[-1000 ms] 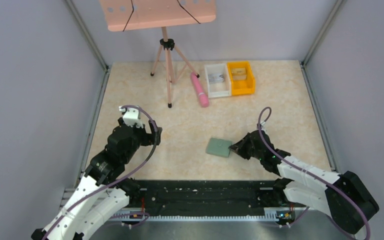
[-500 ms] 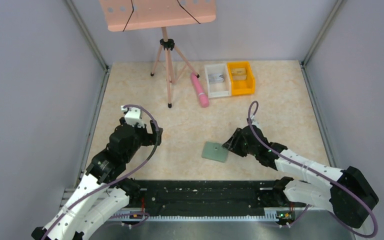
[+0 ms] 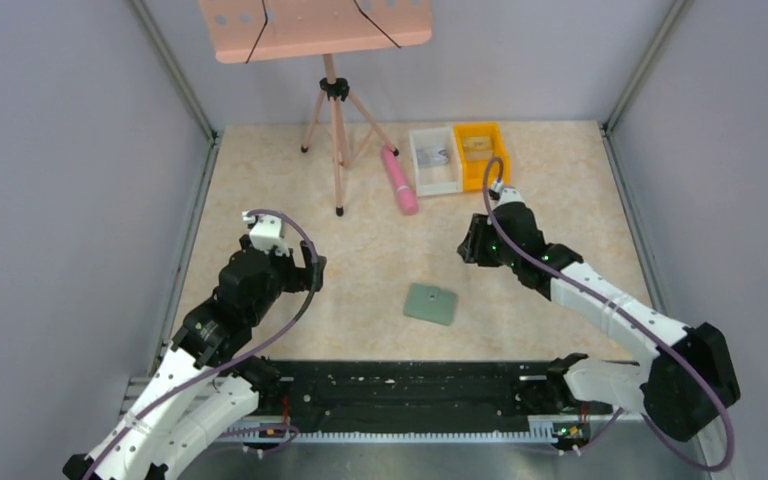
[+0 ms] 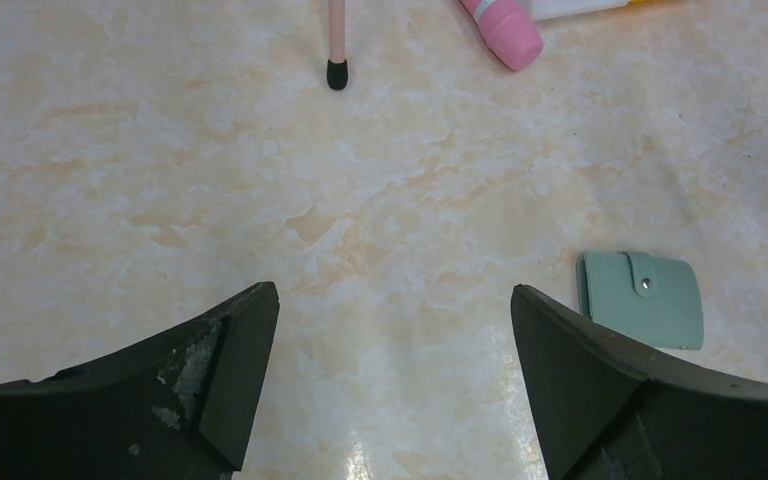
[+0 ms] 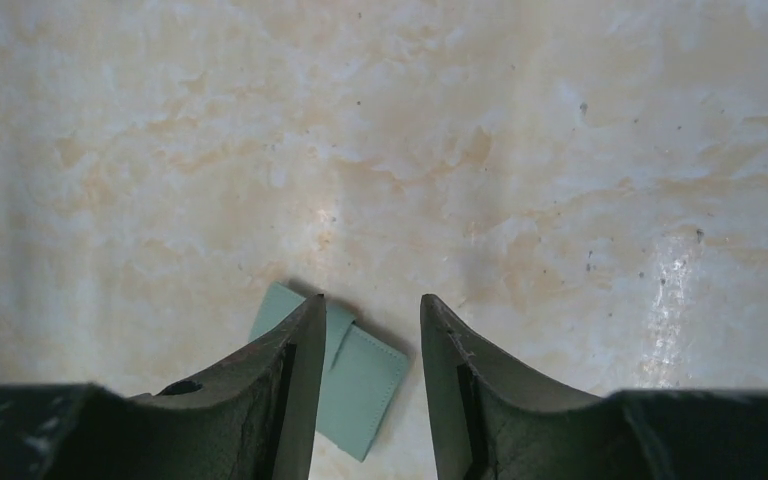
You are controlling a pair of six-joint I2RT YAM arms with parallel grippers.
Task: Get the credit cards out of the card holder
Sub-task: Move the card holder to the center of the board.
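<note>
The small flat sage-green bifold card holder lies folded shut on the marbled counter, toward six o'clock of its middle, snap tab fastened on top

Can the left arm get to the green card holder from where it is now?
Probably yes. Only bare table lies between its wide-open fingers and the closed card holder, and the right arm hovers apart from it.

Nothing readable is showing in any view: no text, label, brand, number or sign. The card holder is lying closed and is showing only a plain green face with a small snap. The contents of the white bin and the orange bin are appearing too small to read.
</note>
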